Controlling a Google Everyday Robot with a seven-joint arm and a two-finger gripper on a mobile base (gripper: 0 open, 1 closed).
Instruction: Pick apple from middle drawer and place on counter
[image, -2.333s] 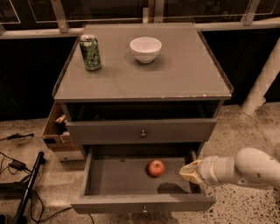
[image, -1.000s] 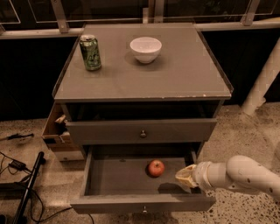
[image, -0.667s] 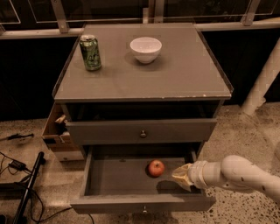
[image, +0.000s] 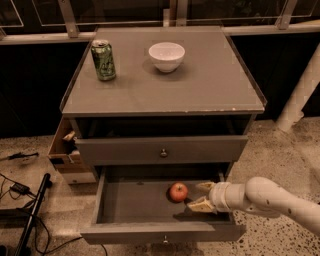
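Pale hand (image: 200, 196) spread beside the apple (image: 178, 191) in the pulled-out middle drawer (image: 131, 204).

Camera view: the apple is small, round and glossy red. It sits on the flat grey wooden floor of the shallow drawer, right of centre and below the worktop's front edge. The hand's two cream, wedge-shaped fingers stand apart just right of the fruit, gripping nothing, on a smooth white tubular arm (image: 272, 199) coming in from the right. The worktop (image: 165, 92) is a matte grey square slab with thin raised side rims. A green metal can (image: 103, 60) stands upright near its back left corner, and a round white bowl (image: 166, 56) sits by the middle of its back edge. A closed grey drawer front (image: 125, 150) above carries a small round metal knob (image: 163, 153).
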